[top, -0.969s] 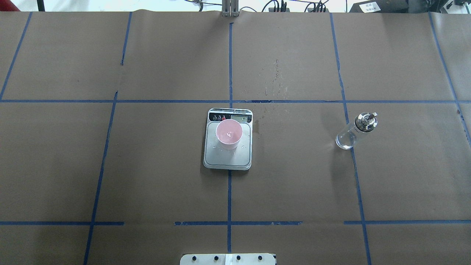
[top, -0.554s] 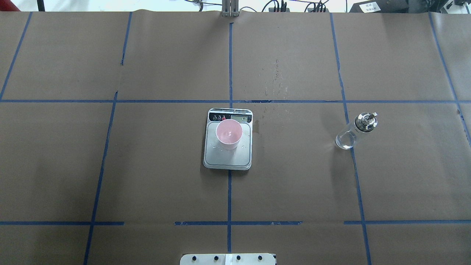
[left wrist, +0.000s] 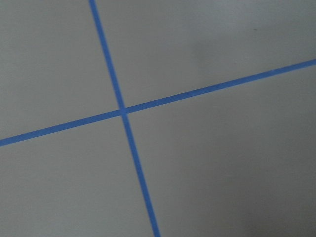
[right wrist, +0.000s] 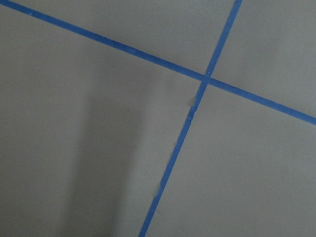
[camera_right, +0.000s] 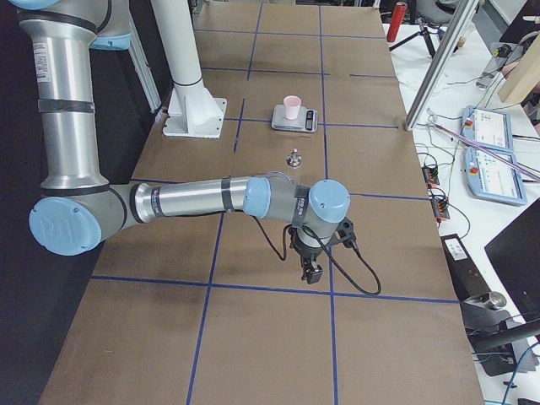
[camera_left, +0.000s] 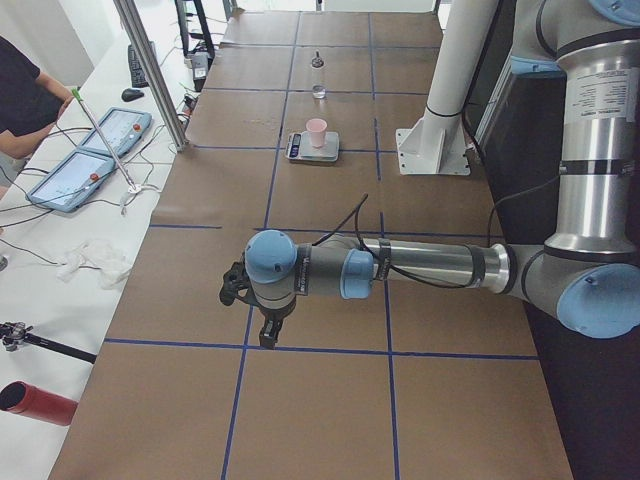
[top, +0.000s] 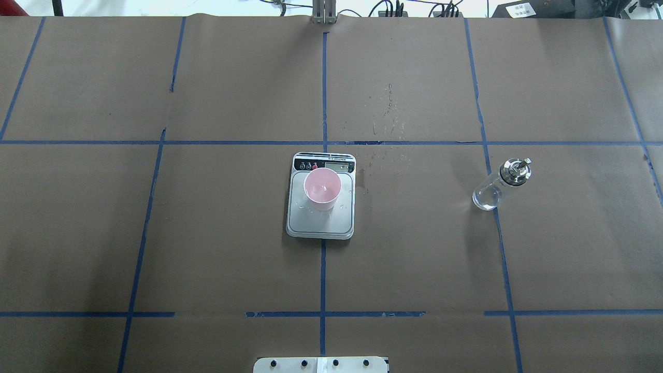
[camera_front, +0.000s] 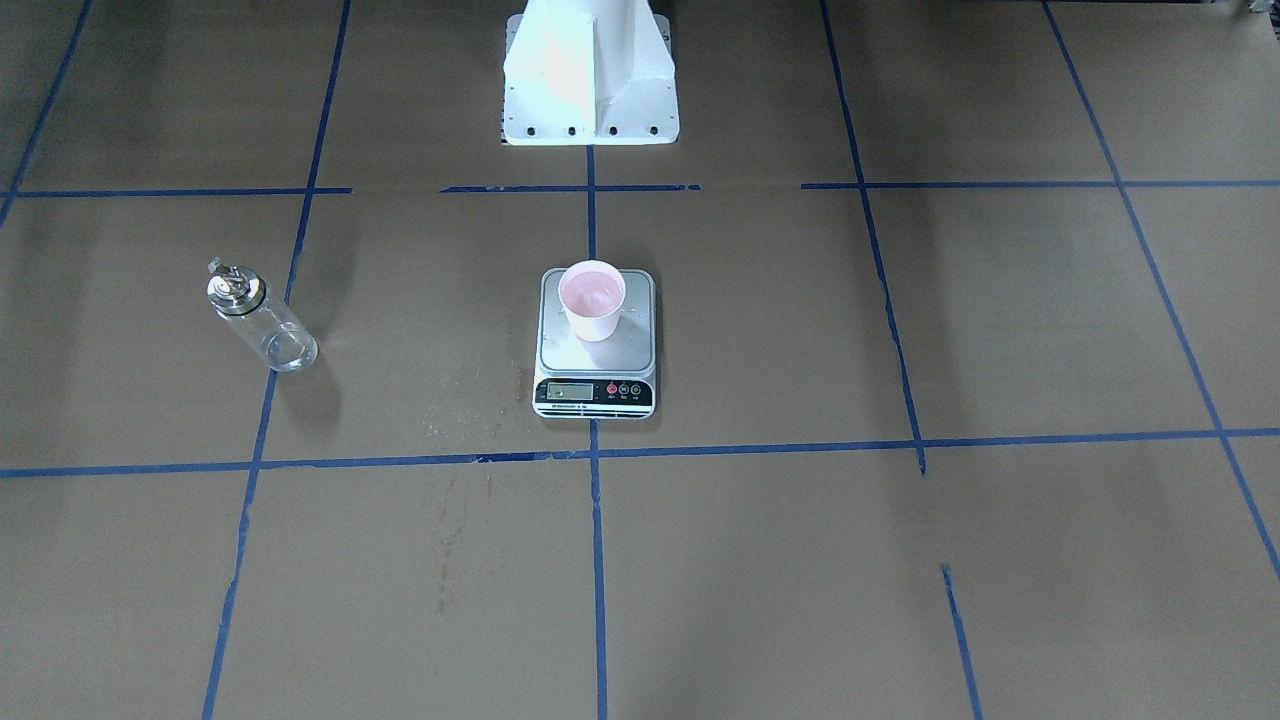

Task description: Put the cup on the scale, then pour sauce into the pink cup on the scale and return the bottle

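The pink cup [top: 322,187] stands upright on the silver scale [top: 321,224] at the table's middle, near the display strip; it also shows in the front view [camera_front: 592,298]. The clear glass bottle [top: 497,186] with a silver cap stands upright on the brown paper to the right, apart from the scale. The sauce is too clear to make out. My left gripper [camera_left: 268,335] shows only in the left side view and my right gripper [camera_right: 310,272] only in the right side view. Both hang far from the scale, out at the table's ends; I cannot tell whether they are open or shut.
Small droplets lie on the paper [top: 386,111] beyond and right of the scale. Blue tape lines cross the brown table. The white robot base [camera_front: 590,70] stands in front of the scale. Tablets and cables [camera_left: 95,150] lie on the side bench.
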Robot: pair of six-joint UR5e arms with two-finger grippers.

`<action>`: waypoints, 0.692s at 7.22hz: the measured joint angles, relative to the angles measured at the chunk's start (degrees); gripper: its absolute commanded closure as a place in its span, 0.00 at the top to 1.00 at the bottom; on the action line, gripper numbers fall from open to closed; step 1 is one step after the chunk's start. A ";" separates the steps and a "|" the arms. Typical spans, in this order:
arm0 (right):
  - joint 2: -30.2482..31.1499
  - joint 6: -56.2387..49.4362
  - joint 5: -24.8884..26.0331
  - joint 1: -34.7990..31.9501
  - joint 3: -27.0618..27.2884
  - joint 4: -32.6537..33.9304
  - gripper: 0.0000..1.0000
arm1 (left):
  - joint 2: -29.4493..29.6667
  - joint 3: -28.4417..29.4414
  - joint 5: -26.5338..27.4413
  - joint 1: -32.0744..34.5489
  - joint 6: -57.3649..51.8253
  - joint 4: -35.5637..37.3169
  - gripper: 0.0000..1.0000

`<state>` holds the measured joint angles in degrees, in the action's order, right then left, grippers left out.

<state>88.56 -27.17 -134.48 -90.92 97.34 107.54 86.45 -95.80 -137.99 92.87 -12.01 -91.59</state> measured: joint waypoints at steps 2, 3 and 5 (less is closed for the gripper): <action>1.48 0.12 1.02 -1.86 0.71 0.11 1.00 | -1.70 1.55 2.91 0.40 -0.32 -3.21 1.00; 2.32 0.46 1.21 -2.35 1.31 0.00 1.00 | -2.43 1.70 2.89 0.46 -0.43 -4.14 1.00; 3.03 0.87 0.89 -2.50 1.60 -0.08 1.00 | -2.82 1.56 2.79 0.33 0.03 -4.62 1.00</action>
<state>91.59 -26.30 -133.59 -93.42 98.94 107.46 83.63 -94.24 -135.20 93.20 -11.99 -96.21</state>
